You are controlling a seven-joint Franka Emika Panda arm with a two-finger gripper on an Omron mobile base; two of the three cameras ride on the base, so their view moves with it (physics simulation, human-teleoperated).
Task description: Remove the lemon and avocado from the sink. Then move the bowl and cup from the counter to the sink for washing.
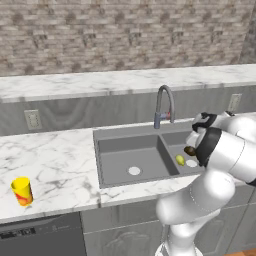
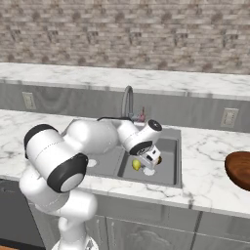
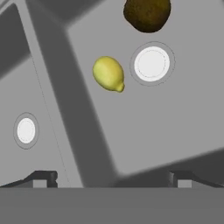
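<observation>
The yellow-green lemon [image 3: 108, 73] lies on the floor of the sink's right basin, just left of its white drain [image 3: 152, 64]. The dark avocado [image 3: 147, 15] rests a little beyond that drain. My gripper [image 3: 113, 179] hangs open above this basin, fingers wide apart and holding nothing, the lemon ahead of them. From the base, the lemon [image 2: 136, 165] and avocado [image 2: 158, 159] flank my gripper [image 2: 148, 162]. The yellow cup [image 1: 22, 191] stands on the counter at far left. The reddish-brown bowl [image 2: 240, 169] sits on the counter right of the sink [image 2: 168, 181].
A curved metal faucet [image 1: 165, 105] rises behind the sink's divider [image 3: 57, 87]. The left basin holds only its white drain [image 1: 134, 170]. A grey backsplash with outlets [image 1: 32, 119] and a marble ledge run behind the counter. My own arm hides part of the right basin in the left base view.
</observation>
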